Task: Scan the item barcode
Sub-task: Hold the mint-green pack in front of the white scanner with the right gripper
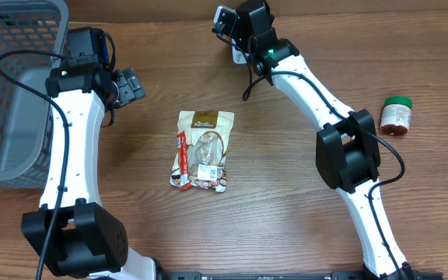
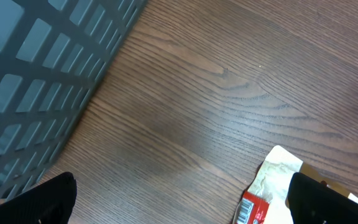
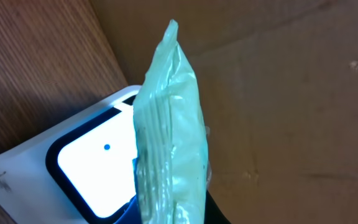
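Green pouch (image 3: 166, 137) fills rt wrist view, closest thing to lens. Thin edge faces cam, long axis upright. Lower end runs down into right tool (image 1: 228, 25), which is closed tight on it; fingers barely in frame.

Table (image 1: 286, 233): wood. Grey basket (image 1: 14, 85) at far L edge. Cardboard (image 3: 278, 112) wall behind pouch.

Scanner (image 3: 86, 162), window lit, sits just behind pouch and to its L in that view. Near; contact can't tell.

Left tool (image 1: 131, 84): jaws wide apart, empty, beside basket, well apart from scanner.

Snack bag (image 1: 202, 150) lies flat mid-table. Small red jar (image 1: 396, 115) far R.

Barcode not visible.

Judgement: rt arm does the scan. Pouch's flat face prob needs turning square to the window on its L.
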Controlling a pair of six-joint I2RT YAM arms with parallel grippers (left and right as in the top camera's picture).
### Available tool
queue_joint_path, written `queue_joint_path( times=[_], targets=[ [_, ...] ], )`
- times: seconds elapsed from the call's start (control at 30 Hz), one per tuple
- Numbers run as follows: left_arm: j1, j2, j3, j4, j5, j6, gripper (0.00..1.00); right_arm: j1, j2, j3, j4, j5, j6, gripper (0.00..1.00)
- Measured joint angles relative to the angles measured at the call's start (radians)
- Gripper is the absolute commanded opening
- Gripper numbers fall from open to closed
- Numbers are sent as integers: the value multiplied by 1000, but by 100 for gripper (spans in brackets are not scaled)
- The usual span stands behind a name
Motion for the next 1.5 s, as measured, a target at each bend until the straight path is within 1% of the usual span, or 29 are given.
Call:
queue_joint_path(
  times=[0.5,0.73,0.93,1.13,1.37,1.5],
  targets=[
    [0,0,0,0,0,0,100,11,0,0,-53,-4,-2,3],
    [0,0,0,0,0,0,100,14,0,2,-114,-16,59,4],
    [0,0,0,0,0,0,100,14,0,3,-155,-35,79,4],
    [0,0,0,0,0,0,100,14,0,3,-135,-34,85,3],
    [0,0,0,0,0,0,100,14,0,3,-24,-19,90,3],
    [0,0,0,0,0,0,100,14,0,3,-26,-11,92,4]
  ],
)
